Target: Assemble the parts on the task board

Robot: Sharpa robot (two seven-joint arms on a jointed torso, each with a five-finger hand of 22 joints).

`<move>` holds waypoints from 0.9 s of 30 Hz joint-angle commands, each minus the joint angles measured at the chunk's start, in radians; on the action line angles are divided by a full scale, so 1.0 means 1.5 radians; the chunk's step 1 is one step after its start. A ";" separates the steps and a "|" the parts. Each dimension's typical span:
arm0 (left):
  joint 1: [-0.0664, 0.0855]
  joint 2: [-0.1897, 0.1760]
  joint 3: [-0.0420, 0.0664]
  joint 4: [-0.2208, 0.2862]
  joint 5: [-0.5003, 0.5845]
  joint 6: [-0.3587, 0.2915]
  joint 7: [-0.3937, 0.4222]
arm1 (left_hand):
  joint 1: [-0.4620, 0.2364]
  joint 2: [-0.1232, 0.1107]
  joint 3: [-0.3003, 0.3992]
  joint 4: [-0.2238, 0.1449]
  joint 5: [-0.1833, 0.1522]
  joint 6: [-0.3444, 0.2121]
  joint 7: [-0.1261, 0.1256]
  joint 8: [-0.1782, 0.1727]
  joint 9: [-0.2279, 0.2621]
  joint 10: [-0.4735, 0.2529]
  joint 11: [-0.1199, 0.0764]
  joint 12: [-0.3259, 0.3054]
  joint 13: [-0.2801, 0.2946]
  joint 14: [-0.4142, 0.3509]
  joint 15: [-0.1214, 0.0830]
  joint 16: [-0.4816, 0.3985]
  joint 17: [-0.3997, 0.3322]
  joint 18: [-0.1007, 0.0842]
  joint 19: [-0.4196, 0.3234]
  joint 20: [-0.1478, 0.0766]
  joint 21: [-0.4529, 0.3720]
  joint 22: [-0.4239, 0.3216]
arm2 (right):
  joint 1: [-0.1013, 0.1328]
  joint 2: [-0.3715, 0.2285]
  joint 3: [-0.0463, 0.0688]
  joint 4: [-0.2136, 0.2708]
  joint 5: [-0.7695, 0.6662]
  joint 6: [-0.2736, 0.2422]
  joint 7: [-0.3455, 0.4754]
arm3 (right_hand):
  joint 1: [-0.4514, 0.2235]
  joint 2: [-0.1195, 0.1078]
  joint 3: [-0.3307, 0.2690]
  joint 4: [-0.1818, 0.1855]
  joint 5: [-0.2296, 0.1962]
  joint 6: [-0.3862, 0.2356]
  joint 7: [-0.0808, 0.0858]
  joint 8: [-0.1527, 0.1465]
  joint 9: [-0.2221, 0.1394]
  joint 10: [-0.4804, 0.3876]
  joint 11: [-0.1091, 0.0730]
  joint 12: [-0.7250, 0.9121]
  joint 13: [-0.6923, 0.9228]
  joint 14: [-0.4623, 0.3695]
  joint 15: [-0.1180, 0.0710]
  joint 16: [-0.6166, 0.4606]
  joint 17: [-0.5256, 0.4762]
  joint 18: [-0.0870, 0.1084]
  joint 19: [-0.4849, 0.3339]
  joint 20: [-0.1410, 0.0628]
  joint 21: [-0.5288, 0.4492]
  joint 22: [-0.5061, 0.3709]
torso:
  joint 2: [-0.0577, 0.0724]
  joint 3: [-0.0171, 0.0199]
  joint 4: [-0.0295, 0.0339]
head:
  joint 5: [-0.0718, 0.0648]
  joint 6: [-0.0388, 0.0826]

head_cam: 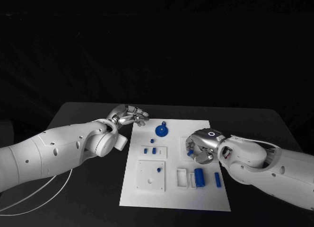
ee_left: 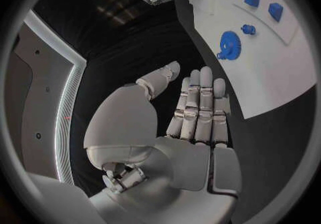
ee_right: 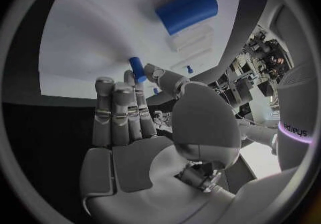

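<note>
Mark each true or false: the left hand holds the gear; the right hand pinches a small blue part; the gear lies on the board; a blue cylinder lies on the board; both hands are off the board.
1. False: the left hand holds nothing; it hovers at the board's far left corner.
2. True: the right hand pinches a small blue part.
3. True: the gear lies there.
4. True: the cylinder lies near the right hand.
5. False: the right hand is over the board.
</note>
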 commanded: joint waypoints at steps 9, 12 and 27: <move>0.001 0.001 0.001 0.001 0.004 0.008 0.009 | 0.002 0.007 -0.003 0.002 0.002 -0.005 -0.001 0.003 -0.001 0.003 0.000 -0.004 -0.001 0.004 0.000 -0.003 0.002 0.002 -0.003 0.004 -0.004 0.001 | -0.005 0.004 -0.001 0.001 -0.033 -0.025 -0.019 | 0.008 0.019 0.013 -0.006 -0.004 0.021 -0.008 0.013 0.008 0.023 -0.009 0.014 0.013 0.002 -0.013 0.002 0.001 0.025 0.000 -0.005 0.008 0.014 | 0.000 0.0003 0.0003 | 0.000 -0.002; 0.001 0.002 0.001 0.000 0.004 0.008 0.009 | 0.002 0.007 -0.002 0.002 0.002 -0.005 -0.001 0.003 -0.001 0.003 0.000 -0.004 -0.001 0.005 0.000 -0.004 0.002 0.002 -0.003 0.004 -0.004 0.001 | -0.005 0.001 -0.001 0.006 -0.038 -0.044 -0.022 | 0.014 0.025 0.024 -0.010 -0.003 0.028 -0.011 0.017 0.011 0.030 -0.013 0.019 0.018 0.004 -0.016 0.002 0.001 0.025 0.002 -0.006 0.010 0.014 | 0.000 0.0003 0.0002 | 0.000 -0.002; 0.001 0.007 0.001 -0.015 0.005 0.008 0.011 | 0.002 0.007 -0.002 0.002 0.002 -0.005 -0.001 0.003 -0.001 0.004 0.000 -0.004 -0.001 0.005 0.000 -0.004 0.003 0.002 -0.003 0.004 -0.004 0.001 | -0.004 -0.025 0.026 0.092 -0.027 -0.070 -0.019 | 0.013 0.023 0.038 -0.014 -0.004 0.037 -0.015 0.021 0.016 0.037 -0.017 0.024 0.028 0.007 -0.021 0.002 0.001 0.025 0.008 -0.008 0.015 0.013 | -0.001 0.0004 -0.0005 | 0.009 -0.001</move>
